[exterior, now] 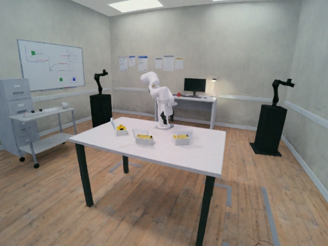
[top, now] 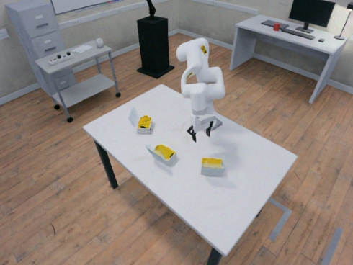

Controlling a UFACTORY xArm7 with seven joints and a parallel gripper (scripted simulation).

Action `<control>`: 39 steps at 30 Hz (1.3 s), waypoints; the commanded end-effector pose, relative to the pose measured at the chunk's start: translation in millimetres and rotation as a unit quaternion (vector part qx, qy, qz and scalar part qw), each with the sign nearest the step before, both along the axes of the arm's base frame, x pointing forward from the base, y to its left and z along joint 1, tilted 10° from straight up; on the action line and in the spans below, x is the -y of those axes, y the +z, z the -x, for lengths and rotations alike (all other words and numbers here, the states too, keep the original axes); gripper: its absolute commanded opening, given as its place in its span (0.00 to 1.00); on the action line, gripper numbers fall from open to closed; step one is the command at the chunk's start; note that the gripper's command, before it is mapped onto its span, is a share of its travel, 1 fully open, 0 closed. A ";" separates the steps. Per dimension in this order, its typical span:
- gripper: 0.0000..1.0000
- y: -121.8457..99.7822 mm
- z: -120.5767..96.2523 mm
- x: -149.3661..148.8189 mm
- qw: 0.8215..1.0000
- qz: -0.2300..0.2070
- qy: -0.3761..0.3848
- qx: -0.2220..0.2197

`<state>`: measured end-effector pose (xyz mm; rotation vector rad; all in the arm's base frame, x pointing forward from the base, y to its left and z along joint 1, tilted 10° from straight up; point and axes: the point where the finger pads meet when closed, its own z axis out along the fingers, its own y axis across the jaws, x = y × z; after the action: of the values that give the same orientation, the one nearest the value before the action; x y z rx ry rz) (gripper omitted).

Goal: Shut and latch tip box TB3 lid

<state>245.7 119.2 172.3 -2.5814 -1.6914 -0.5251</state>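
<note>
Three small white tip boxes with yellow tip racks stand in a row on the white table, all with lids open. The left box has its lid upright. The middle box and the right box have lids tilted back. I cannot read the labels, so I cannot tell which one is TB3. My gripper is open and empty. It points down above the table, behind the row, between the middle and right boxes and apart from both.
The arm's base sits on the table's far side. Off the table stand a grey cart, a filing cabinet, a black pedestal and a desk.
</note>
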 end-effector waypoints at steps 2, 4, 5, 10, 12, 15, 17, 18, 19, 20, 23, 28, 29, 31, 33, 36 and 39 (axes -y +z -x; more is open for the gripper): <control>1.00 -26.0 -9.3 -0.3 1.000 -0.001 0.000 0.003; 1.00 -35.9 -11.0 0.2 1.000 -0.001 0.000 0.003; 1.00 -35.9 -11.0 0.2 1.000 -0.001 0.000 0.003; 1.00 -55.7 -14.4 1.1 1.000 -0.001 0.000 0.002; 1.00 -65.6 -16.1 1.6 1.000 -0.001 0.000 0.002; 1.00 -80.5 -18.6 2.2 1.000 -0.001 0.000 0.002; 1.00 -90.4 -20.3 2.7 1.000 -0.001 0.000 0.002; 1.00 -95.4 -21.2 2.9 1.000 -0.001 0.000 0.002; 1.00 -100.3 -22.0 3.1 1.000 -0.001 0.000 0.002; 1.00 -103.5 -22.5 3.2 1.000 -0.001 0.000 0.002; 1.00 -103.5 -22.5 3.2 1.000 -0.001 0.000 0.002; 1.00 -103.5 -22.5 3.2 1.000 -0.001 0.000 0.002; 1.00 -103.5 -22.5 3.2 1.000 -0.001 0.000 0.002; 1.00 -103.5 -22.5 3.2 1.000 -0.001 0.000 0.002; 1.00 -103.5 -22.5 3.2 1.000 -0.001 0.000 0.002; 1.00 -103.5 -22.5 3.2 1.000 -0.001 0.000 0.002; 1.00 -103.5 -22.5 3.3 1.000 -0.001 0.000 0.002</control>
<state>267.0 115.6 68.0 -2.5816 -1.6912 -0.5277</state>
